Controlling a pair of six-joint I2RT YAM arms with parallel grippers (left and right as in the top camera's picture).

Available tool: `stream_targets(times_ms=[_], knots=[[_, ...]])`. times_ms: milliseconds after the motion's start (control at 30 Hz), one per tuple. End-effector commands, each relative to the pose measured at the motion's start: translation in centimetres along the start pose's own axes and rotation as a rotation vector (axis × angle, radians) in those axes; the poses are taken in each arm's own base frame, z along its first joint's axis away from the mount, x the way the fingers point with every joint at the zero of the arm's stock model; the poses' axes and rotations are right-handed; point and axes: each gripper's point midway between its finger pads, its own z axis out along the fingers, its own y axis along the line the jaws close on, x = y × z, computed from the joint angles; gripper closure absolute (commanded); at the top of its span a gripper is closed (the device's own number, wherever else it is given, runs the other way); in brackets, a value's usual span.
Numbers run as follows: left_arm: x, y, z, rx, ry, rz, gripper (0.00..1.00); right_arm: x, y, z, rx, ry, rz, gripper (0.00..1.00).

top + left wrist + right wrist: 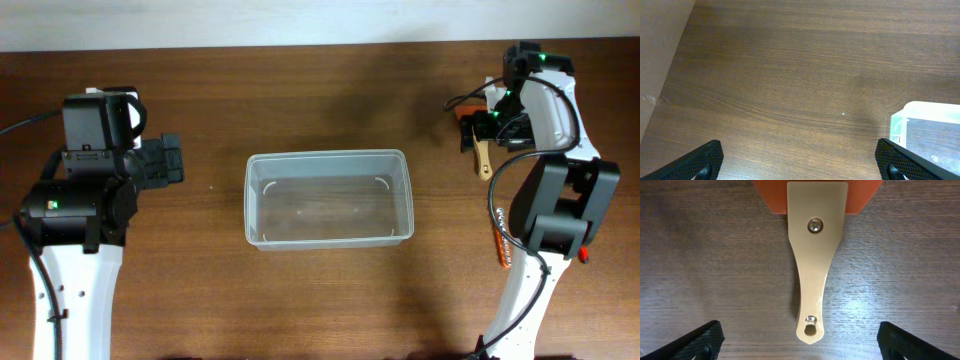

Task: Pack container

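The container (326, 154), a clear plastic tub with rounded corners, stands empty in the middle of the table. Its corner shows in the left wrist view (930, 122). A scraper with a pale wooden handle (816, 270) and an orange blade (770, 195) lies flat on the table at the far right (482, 160). My right gripper (800, 334) is open right above it, with the end of the handle between the fingers, not touching them. My left gripper (800, 152) is open and empty over bare wood, left of the container (170, 160).
An orange tool (503, 248) lies on the table at the right, partly hidden under the right arm. The table's far edge meets a pale wall at the top of the overhead view. The left arm's base stands at the left.
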Motion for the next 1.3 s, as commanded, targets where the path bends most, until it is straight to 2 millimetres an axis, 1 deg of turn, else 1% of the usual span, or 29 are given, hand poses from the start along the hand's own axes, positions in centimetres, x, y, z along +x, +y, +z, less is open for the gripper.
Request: stream_targets(times_ms=[0, 167, 400, 567, 767, 1267], knots=[[-0.7, 0.4, -0.6, -0.014, -0.023, -0.016, 0.01, -0.7, 0.2, 0.3, -0.013, -0.015, 0.002, 0.01], [-0.7, 0.4, -0.6, -0.014, -0.023, -0.016, 0.01, -0.8, 0.0, 0.6, -0.013, -0.018, 0.004, 0.01], [-0.7, 0.4, -0.6, -0.014, -0.023, -0.016, 0.01, -0.7, 0.0, 1.7, -0.016, 0.006, 0.005, 0.01], [-0.7, 0.4, -0.6, -0.014, -0.023, -0.016, 0.01, -1.1, -0.2, 2.2, -0.004, -0.003, 0.035, 0.01], [-0.7, 0.4, -0.6, -0.014, -0.023, -0.016, 0.01, -0.9, -0.2, 3.5, -0.008, 0.022, 0.035, 0.01], [-0.7, 0.4, -0.6, -0.014, -0.023, -0.016, 0.01, -1.8, -0.3, 3.7, -0.003, -0.013, 0.031, 0.01]])
